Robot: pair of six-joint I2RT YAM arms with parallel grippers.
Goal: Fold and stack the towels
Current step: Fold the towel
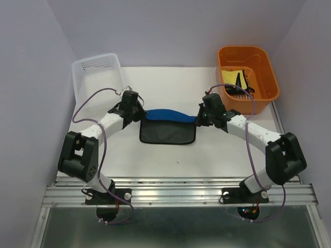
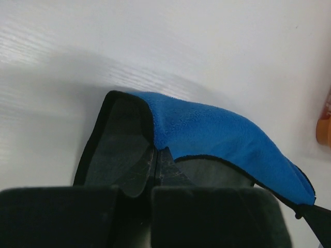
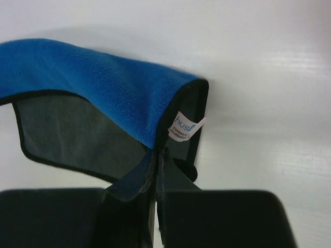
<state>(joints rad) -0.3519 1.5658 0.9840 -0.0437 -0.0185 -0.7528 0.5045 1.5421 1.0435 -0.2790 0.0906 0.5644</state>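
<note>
**Both claws pinch the blue towel, one at each end**

The blue towel [image 1: 170, 114] is in the mid of the top pic, held up btw the two claws. L claw [image 1: 139, 114] is closed tight on its left end. R claw [image 1: 198, 120] is closed tight on its right end. The blue side runs like a low arch from claw to claw. The dark grey side hangs toward the bottom of the pic. I can't tell if its low edge touches the white table [image 1: 165, 165].

In the L wrist pic the fingertips [image 2: 139, 170] meet on the black edge, w/ the blue going off to the lower right. In the R wrist pic the fingers [image 3: 170, 175] pinch a corner just under a small white tag [image 3: 185, 126], w/ the blue going off to the upper left.

Other stuff: an orange bin [image 1: 269, 77] sits upper right, just past the R arm [image 1: 253, 132], near the towel but apart from it. A yellow cloth [image 1: 228, 73] & a dark thing [image 1: 241, 82] I can't make out lie in it. A white mesh basket [image 1: 85, 77] sits upper left, past the L arm [image 1: 106, 124]
</note>
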